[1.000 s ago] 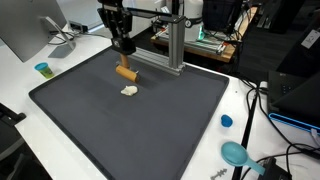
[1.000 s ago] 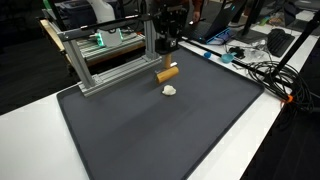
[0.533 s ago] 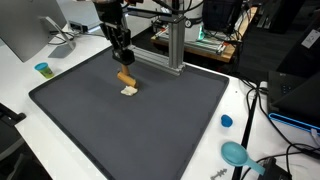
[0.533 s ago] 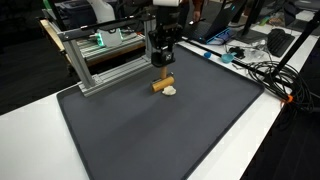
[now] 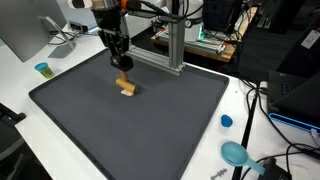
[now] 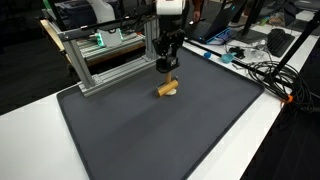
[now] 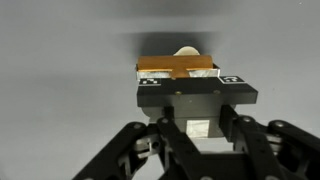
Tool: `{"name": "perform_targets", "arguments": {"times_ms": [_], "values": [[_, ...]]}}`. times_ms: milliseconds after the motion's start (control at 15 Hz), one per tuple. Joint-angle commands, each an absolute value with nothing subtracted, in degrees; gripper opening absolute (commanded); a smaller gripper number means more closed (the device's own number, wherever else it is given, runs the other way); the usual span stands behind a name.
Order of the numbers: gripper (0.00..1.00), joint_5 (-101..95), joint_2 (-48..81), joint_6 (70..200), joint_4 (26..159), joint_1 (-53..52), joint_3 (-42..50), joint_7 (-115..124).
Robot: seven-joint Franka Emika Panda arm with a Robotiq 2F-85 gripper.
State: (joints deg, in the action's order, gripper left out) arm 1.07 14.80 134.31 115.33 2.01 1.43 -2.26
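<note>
My gripper (image 5: pixel 122 66) stands low over the far part of the dark mat (image 5: pixel 130 130) and is shut on the upright handle of a short tan-brown cylinder (image 5: pixel 126 86), which hangs well below the fingers, at or just above the mat. In both exterior views the cylinder (image 6: pixel 166 88) is right at a small white lump (image 6: pixel 174 92), which it mostly covers. In the wrist view the gripper (image 7: pixel 188 84) holds the cylinder (image 7: pixel 175 68) crosswise, and the white lump (image 7: pixel 186 51) peeks out just beyond it.
An aluminium frame (image 5: pixel 175 45) stands at the mat's far edge, close behind the gripper, and also shows in the exterior view (image 6: pixel 105 62). A small blue cup (image 5: pixel 42 69), a blue cap (image 5: pixel 226 121), a teal object (image 5: pixel 236 153) and cables (image 6: pixel 265 70) lie on the white table around the mat.
The gripper has moved down and towards the white lump with the cylinder hanging from it. The cylinder now sits over the lump and hides most of it.
</note>
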Motion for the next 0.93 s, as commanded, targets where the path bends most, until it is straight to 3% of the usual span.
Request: {"name": "perform_targets", "arguments": {"times_ms": [0,867], "values": [[0.21,1.29,14.88,134.19,115.17,2.2,1.36,-2.59],[0.21,2.09,19.53,136.71,111.41,2.17,1.33,-0.31]]}}
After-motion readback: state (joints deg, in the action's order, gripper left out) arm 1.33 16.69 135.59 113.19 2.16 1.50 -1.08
